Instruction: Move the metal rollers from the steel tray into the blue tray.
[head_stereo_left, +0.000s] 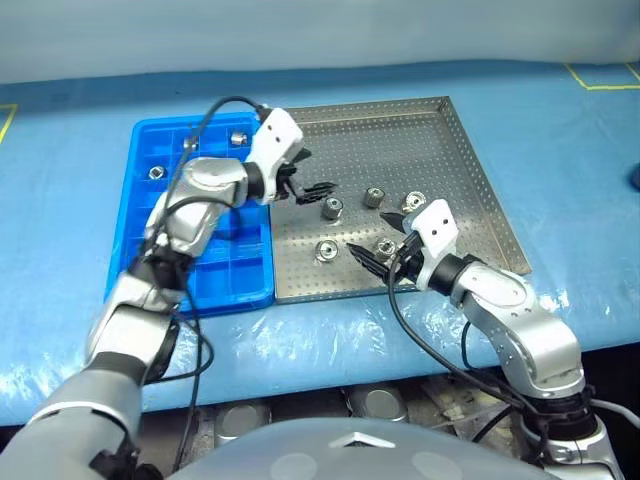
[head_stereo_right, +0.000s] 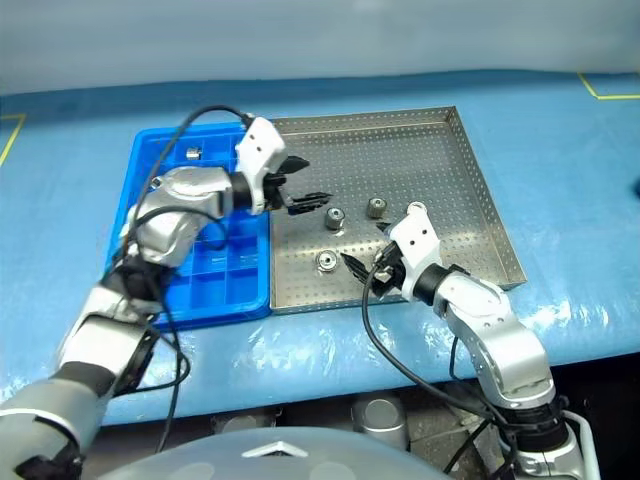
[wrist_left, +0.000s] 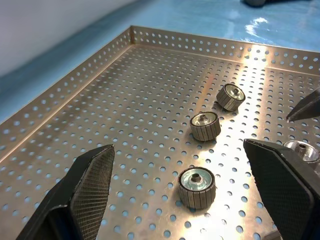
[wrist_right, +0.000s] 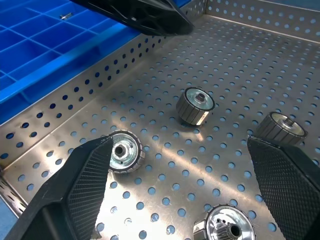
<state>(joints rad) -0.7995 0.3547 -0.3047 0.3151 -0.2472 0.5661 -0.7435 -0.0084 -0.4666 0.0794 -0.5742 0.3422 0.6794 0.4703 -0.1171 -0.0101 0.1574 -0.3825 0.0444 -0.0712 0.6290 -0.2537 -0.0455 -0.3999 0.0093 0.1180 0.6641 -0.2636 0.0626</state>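
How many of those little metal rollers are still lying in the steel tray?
5 visible in the steel tray: one by the left gripper, one mid-tray, one beyond the right gripper, one near the front, one partly behind that gripper. More may be hidden.

Silver-grey arms, white wrist housings, black cables, black textured fingers (wrist_left: 92, 177).

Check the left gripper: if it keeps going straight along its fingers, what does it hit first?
Probably the nearest metal roller, lying on the steel tray floor between the open fingers of the left gripper. Depth is unclear.
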